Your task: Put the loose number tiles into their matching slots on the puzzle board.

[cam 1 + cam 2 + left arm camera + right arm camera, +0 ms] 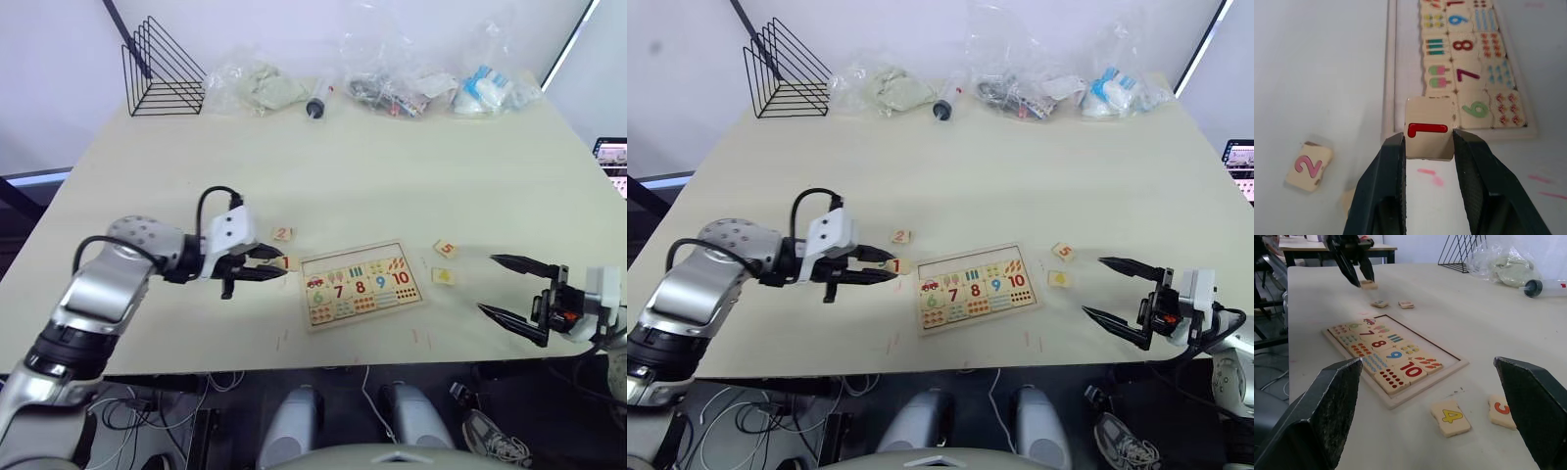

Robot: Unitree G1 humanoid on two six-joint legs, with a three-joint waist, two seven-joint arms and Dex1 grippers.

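- Left gripper (1427,142) pinches the 1 tile (1427,131), at 9 o'clock of the board (362,284).
- Right gripper (511,287) wide open, empty, at 3 o'clock of the board.

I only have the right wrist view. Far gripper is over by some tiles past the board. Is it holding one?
Observer: Yes. The left gripper is shut on the 1 tile, near the puzzle board.
Operator: Which tile is the other one lying near it?
Observer: The 2 tile, flat on the table, numeral up, beside the left gripper.
Operator: Where's my right gripper relative to the 4 and 5?
Observer: The right gripper is open and apart from both; the 5 tile and 4 tile lie between it and the board.
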